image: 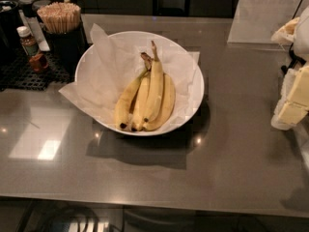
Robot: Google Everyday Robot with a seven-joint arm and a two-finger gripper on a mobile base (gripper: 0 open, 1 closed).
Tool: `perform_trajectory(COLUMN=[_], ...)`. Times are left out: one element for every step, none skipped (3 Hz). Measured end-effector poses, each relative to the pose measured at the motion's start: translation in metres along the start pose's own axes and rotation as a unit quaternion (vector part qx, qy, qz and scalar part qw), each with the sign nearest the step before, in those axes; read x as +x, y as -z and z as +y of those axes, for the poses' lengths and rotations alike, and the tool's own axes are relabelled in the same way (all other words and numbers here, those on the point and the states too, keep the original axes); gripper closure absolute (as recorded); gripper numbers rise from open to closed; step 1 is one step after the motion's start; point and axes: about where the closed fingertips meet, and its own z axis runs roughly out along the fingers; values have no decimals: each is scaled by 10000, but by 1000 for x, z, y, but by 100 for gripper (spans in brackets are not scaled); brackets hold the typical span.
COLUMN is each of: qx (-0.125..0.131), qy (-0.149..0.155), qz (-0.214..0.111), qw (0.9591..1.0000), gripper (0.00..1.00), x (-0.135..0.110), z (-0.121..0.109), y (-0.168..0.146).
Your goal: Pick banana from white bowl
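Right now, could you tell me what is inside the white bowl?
Crinkled white paper and a bunch of bananas; the paper hides the bowl's bottom. The gripper hangs far right.

I get a dim scene: glare patches on the desk (241, 149), dark shadow under the white bowl (199, 98), gripper (295, 100) lit pale at right edge.
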Motion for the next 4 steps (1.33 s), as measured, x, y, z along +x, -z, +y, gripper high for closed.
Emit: perform_trajectory(qx=[0,-80,-241,-478], qy=[0,7,464,1020], qz=[-1,-420,-1368,-1959], qw=[10000,9991,9892,9741], gripper=[0,0,0,0], x=[0,-3,-46,-97], z=[0,1,-5,-8], y=[0,-2,-3,-6])
